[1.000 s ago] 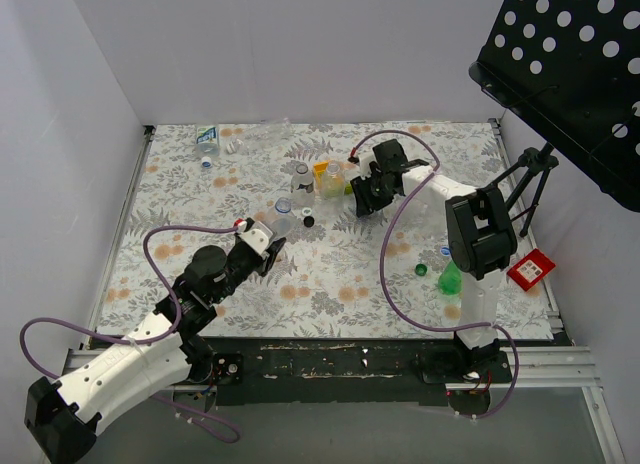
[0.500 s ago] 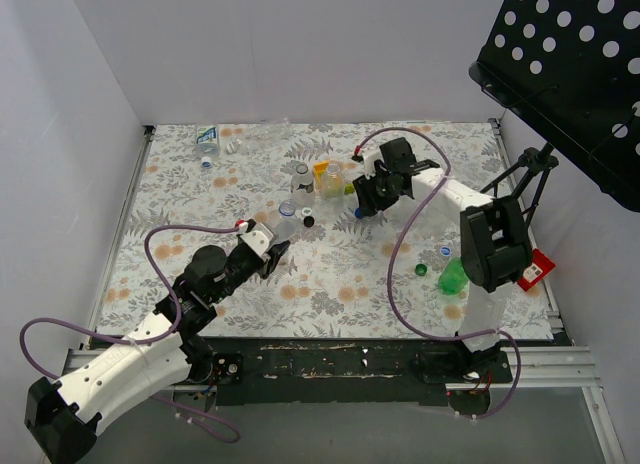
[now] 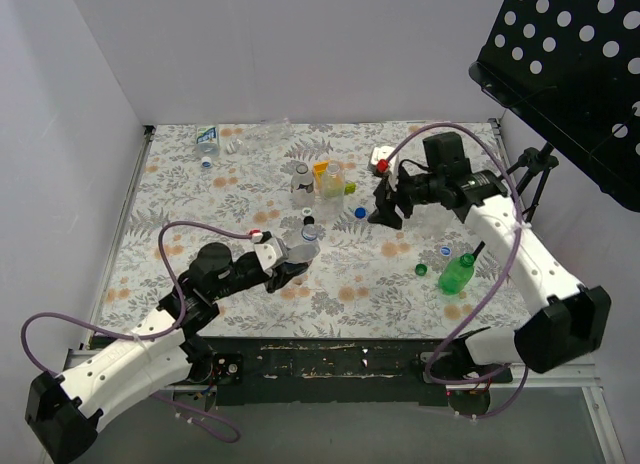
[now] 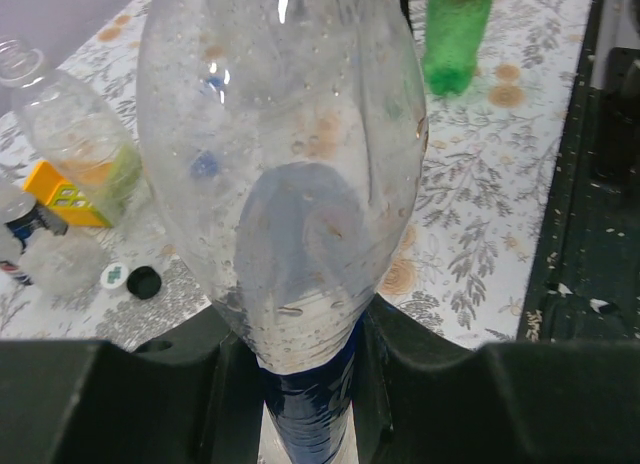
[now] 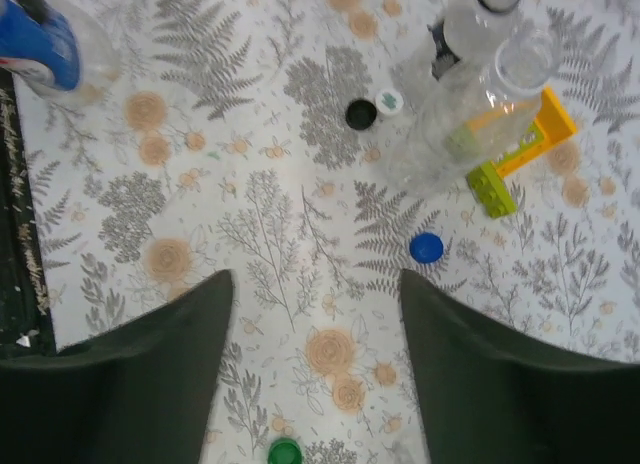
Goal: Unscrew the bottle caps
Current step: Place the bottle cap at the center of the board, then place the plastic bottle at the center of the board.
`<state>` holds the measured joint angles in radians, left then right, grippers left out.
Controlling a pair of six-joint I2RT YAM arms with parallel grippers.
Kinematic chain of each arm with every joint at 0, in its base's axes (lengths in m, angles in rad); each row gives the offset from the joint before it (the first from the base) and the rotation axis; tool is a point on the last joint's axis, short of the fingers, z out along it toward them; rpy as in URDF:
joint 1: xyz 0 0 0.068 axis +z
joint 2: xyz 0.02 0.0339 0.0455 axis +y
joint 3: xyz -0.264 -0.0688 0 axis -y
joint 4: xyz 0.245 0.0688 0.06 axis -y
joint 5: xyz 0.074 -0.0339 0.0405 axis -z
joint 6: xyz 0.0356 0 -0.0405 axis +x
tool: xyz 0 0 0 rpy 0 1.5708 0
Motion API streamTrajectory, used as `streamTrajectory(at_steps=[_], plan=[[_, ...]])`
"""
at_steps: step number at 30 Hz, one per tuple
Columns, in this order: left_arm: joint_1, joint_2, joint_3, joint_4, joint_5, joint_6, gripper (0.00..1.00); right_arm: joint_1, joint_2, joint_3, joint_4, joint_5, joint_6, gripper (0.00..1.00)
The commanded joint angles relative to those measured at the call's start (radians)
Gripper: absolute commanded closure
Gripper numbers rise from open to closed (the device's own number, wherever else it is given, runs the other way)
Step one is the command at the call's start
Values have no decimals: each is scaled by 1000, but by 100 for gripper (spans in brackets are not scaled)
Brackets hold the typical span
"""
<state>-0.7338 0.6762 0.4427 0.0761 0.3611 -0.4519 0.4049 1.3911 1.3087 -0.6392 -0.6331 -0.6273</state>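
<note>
Our left gripper (image 4: pixel 310 364) pinches a clear bottle (image 4: pixel 290 164) tight, one finger on each side of its blue label (image 4: pixel 305 419), near the middle of the worktop (image 3: pixel 340 284). Our right gripper (image 5: pixel 315 284) hangs right of the middle, its fingers (image 5: pixel 150 374) spread wide, holding nothing. A loose blue cap (image 5: pixel 426 248) lies close by one fingertip.

The worktop (image 3: pixel 180 184) is covered with a pale cloth printed with grey ferns and orange blossoms, and it is boxed in by a plain white back wall (image 3: pixel 300 44) and a matching left wall (image 3: pixel 60 144). A black perforated panel (image 3: pixel 570 64) leans in from the upper right above a black tripod (image 3: pixel 532 179), while a dark metal rail (image 3: pixel 330 362) runs along the near edge. The light is soft and even, casting only faint shadows.
</note>
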Motion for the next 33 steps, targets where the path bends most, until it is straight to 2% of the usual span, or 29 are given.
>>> streamTrajectory(at_steps=[1,2,5,7,11,15,20,27,31,33], plan=[[4,32,45,36,159,4,84,-5,-161,-19,-16,-224,-198,14],[2,49,45,50,167,-4,85,-5,-162,6,-51,-303,-209,7],[-12,104,60,96,190,-21,85,-5,-89,107,-288,-576,-383,7],[-41,153,80,120,191,-25,86,-2,-83,83,-274,-684,-396,7],[-105,247,108,172,148,-27,86,23,-61,113,-246,-672,-364,8],[-121,318,113,247,136,-56,87,74,-53,89,-238,-680,-342,10],[-127,368,134,258,118,-57,87,109,-67,24,-206,-672,-315,15],[-130,384,137,261,107,-59,86,127,-63,3,-146,-663,-221,33],[-130,388,137,260,101,-64,86,129,-49,17,-105,-701,-149,34],[-130,388,134,260,98,-67,85,130,-40,24,-94,-709,-121,39]])
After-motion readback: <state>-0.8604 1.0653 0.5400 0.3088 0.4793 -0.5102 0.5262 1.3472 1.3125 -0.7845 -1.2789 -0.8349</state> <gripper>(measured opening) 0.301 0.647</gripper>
